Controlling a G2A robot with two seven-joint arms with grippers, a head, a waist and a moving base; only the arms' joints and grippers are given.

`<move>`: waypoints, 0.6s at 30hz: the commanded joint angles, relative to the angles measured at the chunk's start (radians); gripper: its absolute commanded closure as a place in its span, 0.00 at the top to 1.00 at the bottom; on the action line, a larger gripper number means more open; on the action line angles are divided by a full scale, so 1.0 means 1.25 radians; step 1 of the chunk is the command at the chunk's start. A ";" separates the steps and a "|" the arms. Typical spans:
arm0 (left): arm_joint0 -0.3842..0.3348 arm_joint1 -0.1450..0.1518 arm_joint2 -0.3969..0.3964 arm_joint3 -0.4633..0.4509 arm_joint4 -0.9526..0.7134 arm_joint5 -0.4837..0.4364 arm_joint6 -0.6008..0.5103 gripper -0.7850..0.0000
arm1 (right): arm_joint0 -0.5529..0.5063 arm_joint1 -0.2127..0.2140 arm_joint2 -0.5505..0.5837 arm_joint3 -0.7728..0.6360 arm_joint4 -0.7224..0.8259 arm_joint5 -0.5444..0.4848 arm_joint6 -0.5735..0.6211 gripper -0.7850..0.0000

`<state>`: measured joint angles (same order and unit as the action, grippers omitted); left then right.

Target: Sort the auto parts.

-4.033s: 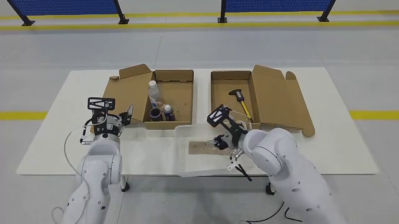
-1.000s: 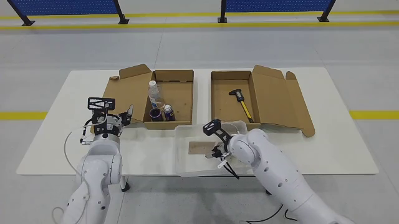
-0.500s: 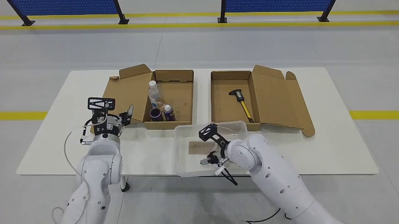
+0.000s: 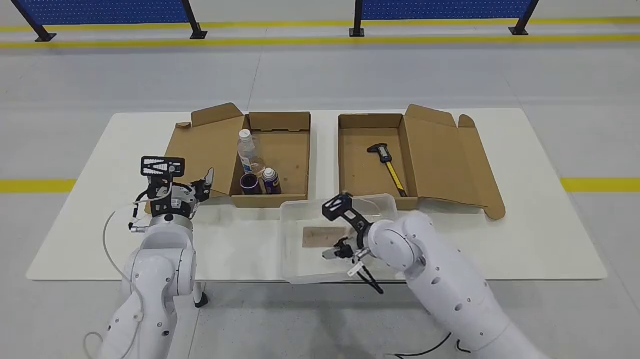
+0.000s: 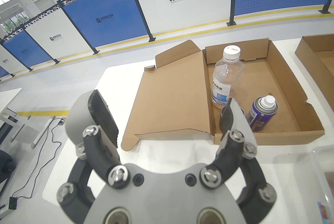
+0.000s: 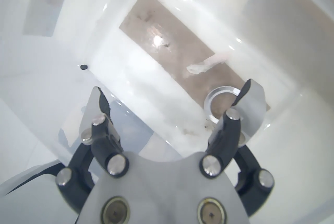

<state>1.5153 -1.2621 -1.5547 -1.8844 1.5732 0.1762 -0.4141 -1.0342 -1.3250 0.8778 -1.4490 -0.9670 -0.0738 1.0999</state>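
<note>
R hand [image 6: 173, 90] sat low inside the clear bin [image 6: 287, 13], fingers spread wide, nothing held. The metal ring [image 6: 210, 101] lay flat on the bin floor at the edge of a brown patch [image 6: 169, 45], just inside one finger [image 6: 250, 105] of the R hand. That fingertip overlapped part of the ring; contact couldn't be told. The ring was off to that side, not centred btw the fingers. A pale scrap [image 6: 206, 65] lay on the patch near the ring, and a small dark speck [image 6: 83, 67] sat well apart on the white floor.

In the top view the bin stood at the near edge of the desk [image 4: 80, 219], in front of the gap btw two open cardboard boxes. L hand [image 5: 164, 102] hung above the desk beside the L box [image 5: 261, 136], by its open flap, fingers wide, empty, well apart from the bin. The L box held an upright water bottle [image 5: 227, 78], a spray can [image 5: 262, 112] w/ white cap and a dark cup [image 4: 248, 181], close together near its front wall. The R box [image 4: 365, 164] held a hammer [image 4: 388, 166] w/ yellow handle.
</note>
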 commanded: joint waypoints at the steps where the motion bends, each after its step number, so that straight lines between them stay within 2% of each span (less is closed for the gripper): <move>1: 0.000 0.000 0.000 0.000 0.000 0.000 0.000 1.00 | 0.006 -0.001 -0.004 0.010 0.000 -0.004 0.005 1.00; 11: 0.000 0.000 0.000 0.000 0.000 0.000 0.000 1.00 | 0.001 -0.008 -0.031 0.031 0.021 -0.006 0.001 1.00; 18: 0.000 0.000 0.000 0.000 0.000 0.000 0.000 1.00 | -0.005 -0.012 -0.049 0.000 0.054 -0.017 0.031 1.00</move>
<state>1.5153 -1.2621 -1.5547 -1.8844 1.5732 0.1762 -0.4141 -1.0390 -1.3397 0.8204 -1.4426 -0.9072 -0.0921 1.1309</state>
